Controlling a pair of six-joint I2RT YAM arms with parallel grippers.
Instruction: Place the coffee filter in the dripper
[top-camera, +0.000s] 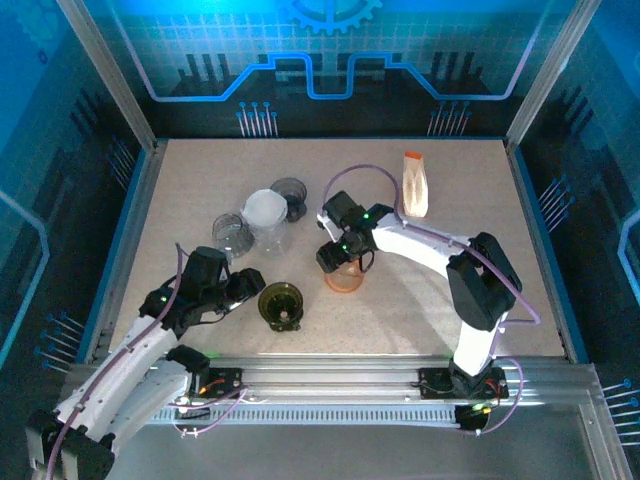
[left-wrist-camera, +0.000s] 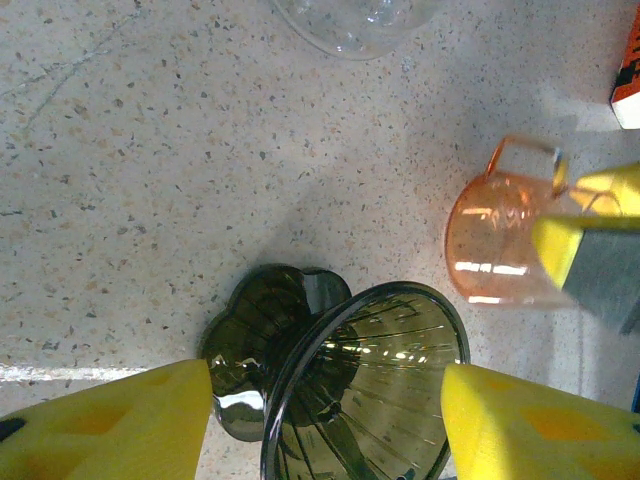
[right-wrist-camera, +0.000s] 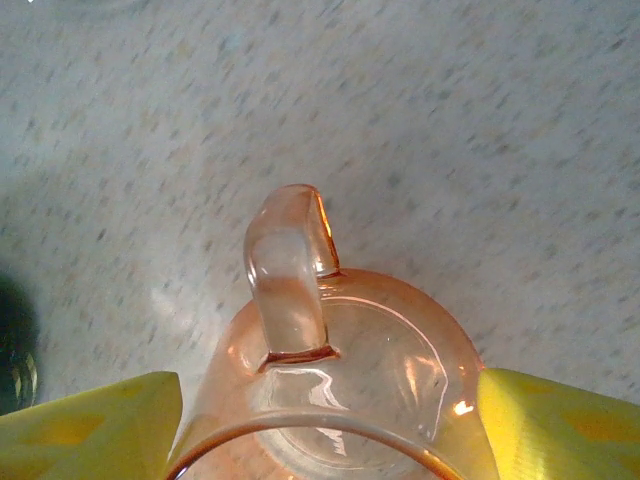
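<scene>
A dark green glass dripper (top-camera: 280, 305) stands at the front centre of the table. My left gripper (top-camera: 255, 292) is open just left of it. In the left wrist view the dripper (left-wrist-camera: 360, 390) lies between the yellow pads (left-wrist-camera: 120, 425), its rim close to the right one. A white round coffee filter (top-camera: 265, 208) rests on a clear glass vessel (top-camera: 272, 238) further back. My right gripper (top-camera: 338, 258) holds an orange glass cup (top-camera: 346, 278). In the right wrist view that cup (right-wrist-camera: 340, 380), handle pointing away, sits between the pads (right-wrist-camera: 100, 425).
A second clear vessel (top-camera: 232, 236) and a dark one (top-camera: 291, 190) stand beside the filter. An orange-and-white packet (top-camera: 415, 185) stands at the back right. The table's raised blue edges (top-camera: 130, 230) border both sides. Bare tabletop (top-camera: 450, 310) lies at the front right.
</scene>
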